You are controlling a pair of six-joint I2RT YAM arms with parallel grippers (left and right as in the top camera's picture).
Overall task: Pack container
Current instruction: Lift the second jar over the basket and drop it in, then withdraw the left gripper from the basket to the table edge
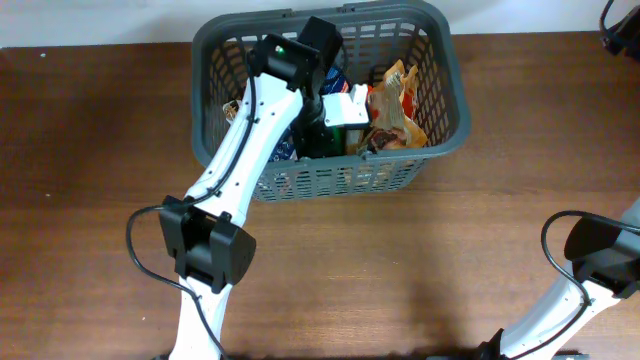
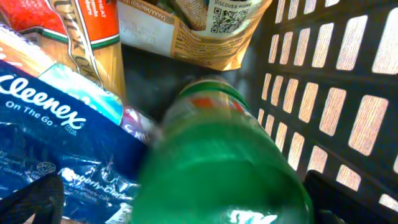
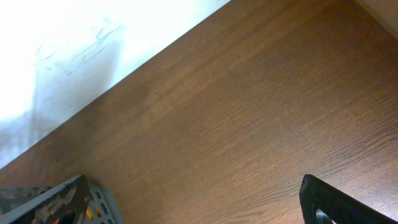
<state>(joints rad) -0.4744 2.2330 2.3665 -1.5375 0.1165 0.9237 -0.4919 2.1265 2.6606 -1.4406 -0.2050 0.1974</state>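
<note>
1. Plainly, you have a brown wooden tabletop under everything; a white wall runs along its far edge.
2. The container, a dark grey slotted basket, stands at the far middle of the tabletop.
3. Inside lie a blue Kleenex pack, a red-and-tan packet, a tan pouch with a QR code, and a blurred green bottle beside the lattice wall.
4. Your left gripper is down inside the container, fingers spread either side of the green bottle; your right gripper hangs over the far right corner, and whether it is spread or pressed together cannot be told.
</note>
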